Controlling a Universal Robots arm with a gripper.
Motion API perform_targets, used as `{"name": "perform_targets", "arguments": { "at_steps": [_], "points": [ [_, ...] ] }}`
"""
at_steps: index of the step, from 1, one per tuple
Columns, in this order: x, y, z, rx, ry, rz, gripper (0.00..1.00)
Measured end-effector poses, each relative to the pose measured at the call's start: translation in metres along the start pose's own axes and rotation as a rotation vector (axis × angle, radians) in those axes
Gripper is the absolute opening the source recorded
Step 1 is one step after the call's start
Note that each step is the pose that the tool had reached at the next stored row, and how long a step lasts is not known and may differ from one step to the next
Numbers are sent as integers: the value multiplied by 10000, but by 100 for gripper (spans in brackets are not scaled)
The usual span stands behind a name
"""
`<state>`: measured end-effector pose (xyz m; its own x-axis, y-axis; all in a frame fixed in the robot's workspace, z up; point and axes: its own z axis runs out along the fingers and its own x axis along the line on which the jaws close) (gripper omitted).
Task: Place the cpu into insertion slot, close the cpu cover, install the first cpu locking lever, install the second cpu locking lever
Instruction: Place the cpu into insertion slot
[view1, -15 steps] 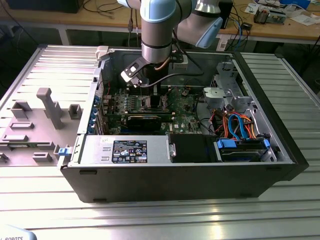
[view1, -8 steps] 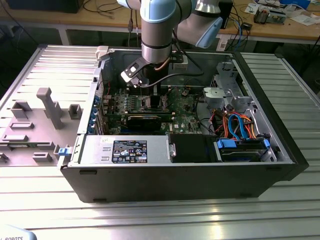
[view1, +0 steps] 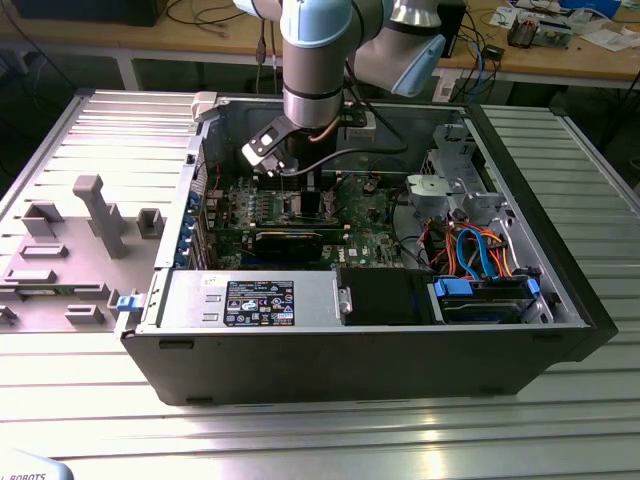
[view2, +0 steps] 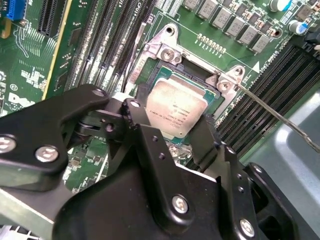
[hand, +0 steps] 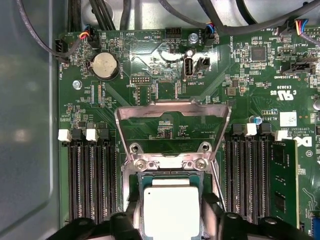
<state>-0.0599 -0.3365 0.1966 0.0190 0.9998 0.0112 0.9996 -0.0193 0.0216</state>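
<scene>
The cpu (view2: 175, 107), a flat silver-topped chip, sits between my gripper's (view2: 172, 125) two black fingers (view2: 132, 112), which press on two opposite edges. It is level over the insertion slot (view2: 190, 70), inside its silver rim; I cannot tell whether it rests in it or hovers just above. In the first wrist view the cpu (hand: 171, 212) lies below the cpu cover (hand: 172, 104), a silver frame plate folded back open over the green board. A thin wire locking lever (view2: 270, 112) sticks out free beside the slot. In the exterior view my gripper (view1: 290, 180) reaches down into the open computer case (view1: 350, 350).
Long black memory slots (hand: 92, 180) flank the socket on both sides, one holding a green module (hand: 282, 185). A coin battery (hand: 105, 65) and black cables (hand: 110, 10) lie beyond the cover. A drive cage with blue and orange cables (view1: 480, 255) fills the case on the exterior view's right.
</scene>
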Motion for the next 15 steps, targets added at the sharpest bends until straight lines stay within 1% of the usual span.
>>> {"name": "perform_targets", "arguments": {
  "at_steps": [6, 10, 15],
  "points": [
    [0, 0, -2, 3, -5, 0, 62],
    [0, 0, -26, 3, -5, 0, 62],
    [1, 3, -150, 31, -5, 0, 62]
  ]
}}
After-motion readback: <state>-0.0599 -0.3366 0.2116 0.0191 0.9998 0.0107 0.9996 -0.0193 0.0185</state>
